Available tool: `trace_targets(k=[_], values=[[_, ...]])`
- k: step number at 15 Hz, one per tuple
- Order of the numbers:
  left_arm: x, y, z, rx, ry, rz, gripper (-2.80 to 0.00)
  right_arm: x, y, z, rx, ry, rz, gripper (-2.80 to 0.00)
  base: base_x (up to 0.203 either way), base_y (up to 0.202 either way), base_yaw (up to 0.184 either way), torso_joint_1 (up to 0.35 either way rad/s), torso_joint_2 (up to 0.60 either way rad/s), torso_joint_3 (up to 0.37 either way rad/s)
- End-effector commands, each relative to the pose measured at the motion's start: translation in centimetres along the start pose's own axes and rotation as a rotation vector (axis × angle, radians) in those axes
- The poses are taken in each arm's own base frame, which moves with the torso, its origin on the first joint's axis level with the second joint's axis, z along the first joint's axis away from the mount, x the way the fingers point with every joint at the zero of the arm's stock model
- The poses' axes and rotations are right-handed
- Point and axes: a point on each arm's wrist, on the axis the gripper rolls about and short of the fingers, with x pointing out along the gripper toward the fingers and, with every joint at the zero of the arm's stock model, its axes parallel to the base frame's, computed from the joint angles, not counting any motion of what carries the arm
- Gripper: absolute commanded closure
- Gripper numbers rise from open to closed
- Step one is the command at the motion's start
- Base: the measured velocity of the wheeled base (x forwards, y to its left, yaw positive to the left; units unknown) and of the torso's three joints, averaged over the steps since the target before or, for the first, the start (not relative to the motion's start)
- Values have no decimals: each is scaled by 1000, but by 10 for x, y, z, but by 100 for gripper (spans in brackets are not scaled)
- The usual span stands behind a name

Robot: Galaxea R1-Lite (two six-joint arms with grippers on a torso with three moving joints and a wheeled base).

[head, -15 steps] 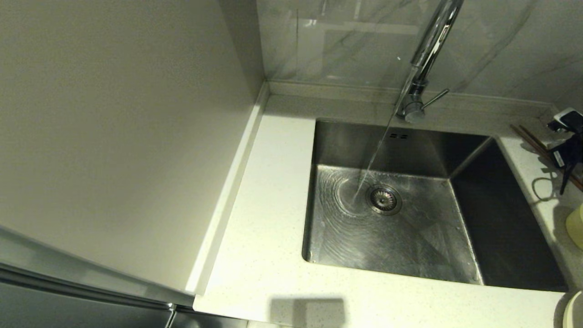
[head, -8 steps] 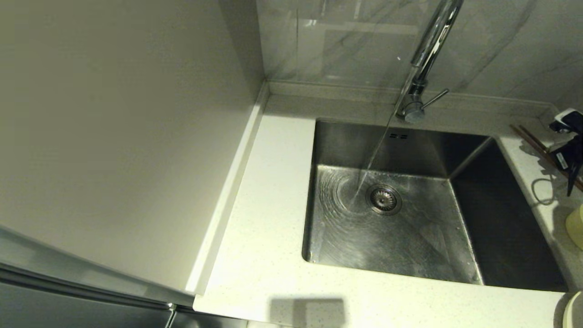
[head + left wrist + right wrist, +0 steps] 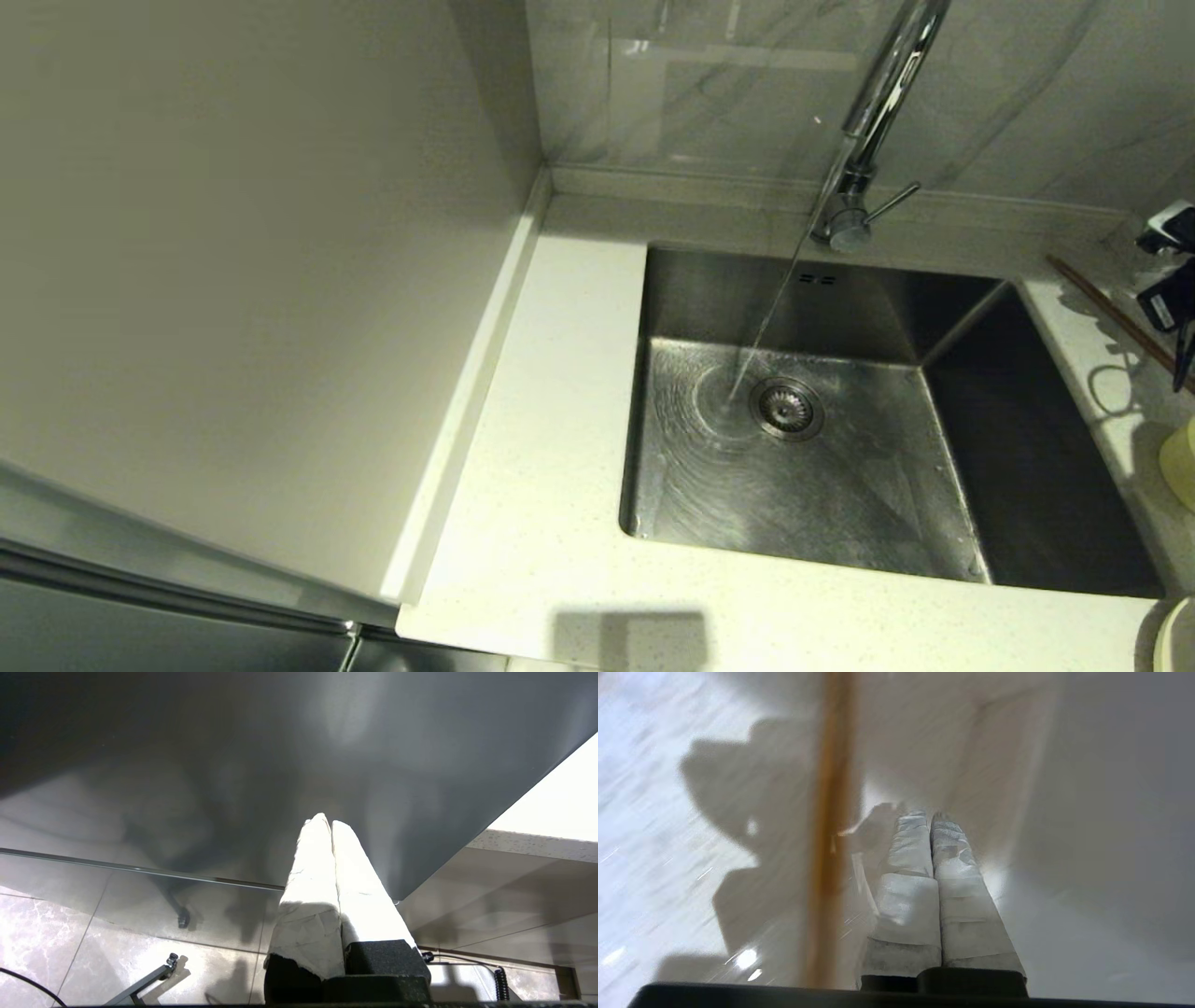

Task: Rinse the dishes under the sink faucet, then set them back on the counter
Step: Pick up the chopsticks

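Hovering beside chopsticks (image 3: 829, 812) on counter (image 3: 560, 392), right pincer (image 3: 927, 816) clenched empty; left pincer (image 3: 327, 823) likewise; no readable writing.

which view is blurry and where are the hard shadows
Right wrist view: motion-smeared, the chopsticks a soft brown streak beside the shut right claw, whose shadow falls on the counter. Head view: sharp; a dark square shadow on the counter's front edge. Left wrist view: sharp, left claw brightly lit.

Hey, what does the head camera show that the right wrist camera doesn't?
Head view only: the sink, the faucet running water toward the drain, and a bowl at the frame edge. Right wrist view only: the right tool, shut and empty. Both share the chopsticks lying on the counter beside that tool.
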Motion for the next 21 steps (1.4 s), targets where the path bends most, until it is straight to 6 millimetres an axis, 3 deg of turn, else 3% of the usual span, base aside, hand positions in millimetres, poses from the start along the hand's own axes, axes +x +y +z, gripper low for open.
trace_targets(k=[1,5,8,14,21], values=[[0,0,0,-1,-2,0,0,11,1,-6,-9,-8,-10,0,0,0,0,0,0,0],[0,0,0,-1,-2,0,0,35,10,-27,-49,7,-97,0,0,0,0,0,0,0],[0,0,0,-1,-2,0,0,37,11,-30,-68,18,-100,0,0,0,0,0,0,0],[0,0,0,-1,-2,0,0,25,8,-23,-89,-11,-60,0,0,0,0,0,0,0],[0,0,0,-1,-2,0,0,-2,16,-18,-100,0,19,0,0,0,0,0,0,0]])
